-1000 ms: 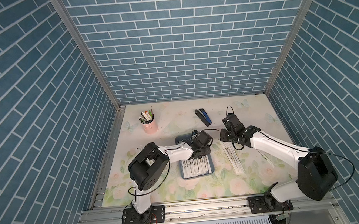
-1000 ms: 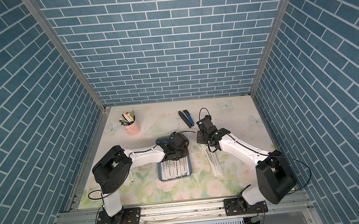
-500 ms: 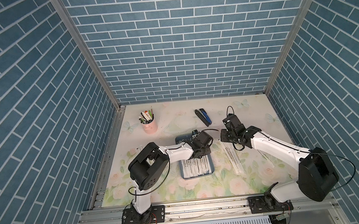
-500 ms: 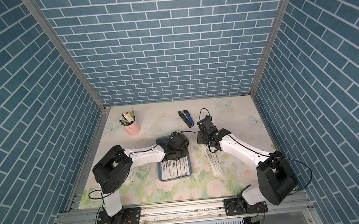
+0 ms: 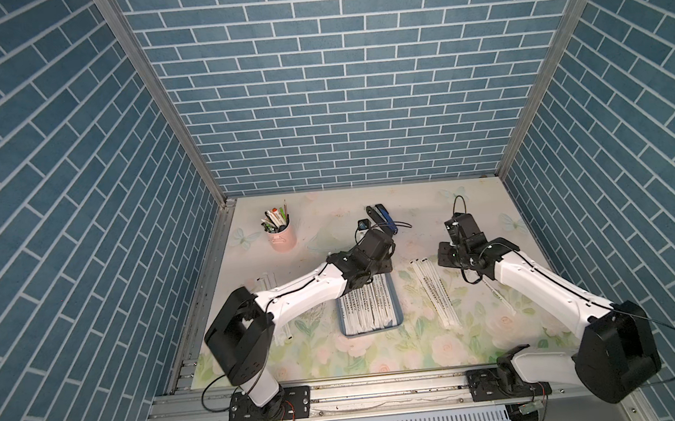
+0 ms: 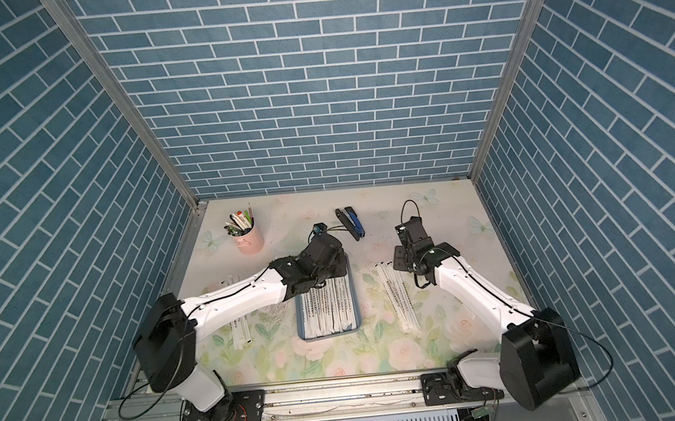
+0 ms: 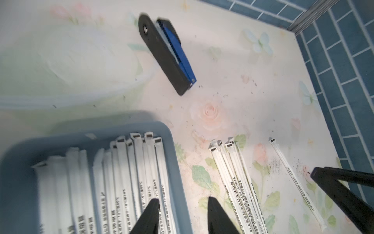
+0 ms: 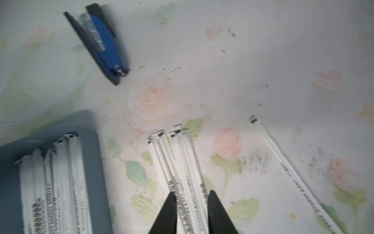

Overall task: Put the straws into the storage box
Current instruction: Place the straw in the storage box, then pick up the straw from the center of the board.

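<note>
The storage box (image 5: 371, 332) is a blue-grey tray in mid-table, with several white straws (image 5: 367, 309) lying in it. My left gripper (image 7: 183, 199) hangs open over the box's right rim (image 7: 178, 182). One of its fingers is above the straws inside, the other above bare table, and nothing is between them. More straws (image 5: 434, 290) lie bundled on the table right of the box. My right gripper (image 8: 191, 192) stands partly open above that bundle (image 8: 182, 162), with straws showing through the gap. A single straw (image 8: 283, 162) lies farther right. Other straws (image 5: 284, 337) lie left of the box.
A pink cup of pens (image 5: 282, 237) stands at the back left. A blue-and-black stapler (image 5: 380, 216) lies behind the box, close to the left wrist. Blue brick walls enclose the table on three sides, and a metal rail runs along the front.
My left gripper's jaws have opened over the box's far end. The left arm has risen, the right has shifted sideways, and the right gripper still hangs over the bundle.
</note>
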`<state>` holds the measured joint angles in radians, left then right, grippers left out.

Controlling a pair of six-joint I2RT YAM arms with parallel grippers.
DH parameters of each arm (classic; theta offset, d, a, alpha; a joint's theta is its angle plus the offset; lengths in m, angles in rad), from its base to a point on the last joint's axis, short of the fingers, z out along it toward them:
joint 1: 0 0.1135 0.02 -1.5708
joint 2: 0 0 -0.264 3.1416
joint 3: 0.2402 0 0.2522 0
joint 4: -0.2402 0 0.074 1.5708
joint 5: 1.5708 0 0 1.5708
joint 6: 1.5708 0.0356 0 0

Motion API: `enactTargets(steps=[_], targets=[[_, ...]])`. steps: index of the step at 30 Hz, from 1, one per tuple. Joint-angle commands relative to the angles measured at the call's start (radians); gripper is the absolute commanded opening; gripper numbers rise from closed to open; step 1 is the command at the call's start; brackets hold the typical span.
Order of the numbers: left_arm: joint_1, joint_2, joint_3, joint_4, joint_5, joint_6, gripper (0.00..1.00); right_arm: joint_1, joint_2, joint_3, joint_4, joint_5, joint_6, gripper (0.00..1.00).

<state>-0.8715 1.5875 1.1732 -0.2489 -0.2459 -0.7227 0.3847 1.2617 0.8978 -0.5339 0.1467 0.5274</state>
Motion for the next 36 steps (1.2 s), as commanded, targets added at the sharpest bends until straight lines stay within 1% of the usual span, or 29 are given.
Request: enactTargets(steps=[1,2,4,6,9,11,14,19,20,22,25,28,32,36], targets=[[0.052,-0.141,-0.088,-0.015,-0.155,0.15,0.54,-0.101,-0.026,-0.04,-0.101,-0.04,-0.088,0.33],[0.085,-0.192,-0.13,0.002,-0.164,0.172,0.56,-0.134,-0.028,-0.058,-0.103,-0.048,-0.097,0.36],[0.155,-0.278,-0.202,0.028,-0.14,0.202,0.59,-0.202,-0.038,-0.095,-0.092,-0.064,-0.099,0.41],[0.226,-0.349,-0.257,0.026,-0.14,0.209,0.6,-0.275,-0.061,-0.139,-0.065,-0.092,-0.074,0.48],[0.282,-0.427,-0.323,0.038,-0.142,0.229,0.61,-0.358,-0.078,-0.194,-0.013,-0.12,-0.04,0.54],[0.3,-0.444,-0.35,0.038,-0.133,0.229,0.62,-0.405,-0.072,-0.233,0.034,-0.155,-0.025,0.58],[0.303,-0.439,-0.37,0.037,-0.113,0.218,0.62,-0.457,-0.059,-0.263,0.081,-0.177,-0.021,0.64],[0.303,-0.449,-0.408,0.061,-0.104,0.202,0.62,-0.533,-0.022,-0.293,0.144,-0.216,-0.052,0.68],[0.304,-0.448,-0.412,0.063,-0.103,0.201,0.61,-0.547,-0.013,-0.296,0.156,-0.249,-0.058,0.7],[0.304,-0.445,-0.412,0.065,-0.1,0.2,0.61,-0.57,0.003,-0.3,0.177,-0.266,-0.071,0.71],[0.304,-0.445,-0.417,0.069,-0.098,0.201,0.62,-0.613,0.032,-0.314,0.213,-0.328,-0.081,0.72],[0.304,-0.445,-0.419,0.068,-0.098,0.203,0.61,-0.619,0.049,-0.321,0.222,-0.387,-0.084,0.72],[0.304,-0.447,-0.429,0.078,-0.093,0.195,0.61,-0.616,0.025,-0.349,0.22,-0.435,-0.064,0.72],[0.304,-0.441,-0.432,0.09,-0.079,0.184,0.61,-0.564,-0.007,-0.37,0.202,-0.432,-0.032,0.7]])
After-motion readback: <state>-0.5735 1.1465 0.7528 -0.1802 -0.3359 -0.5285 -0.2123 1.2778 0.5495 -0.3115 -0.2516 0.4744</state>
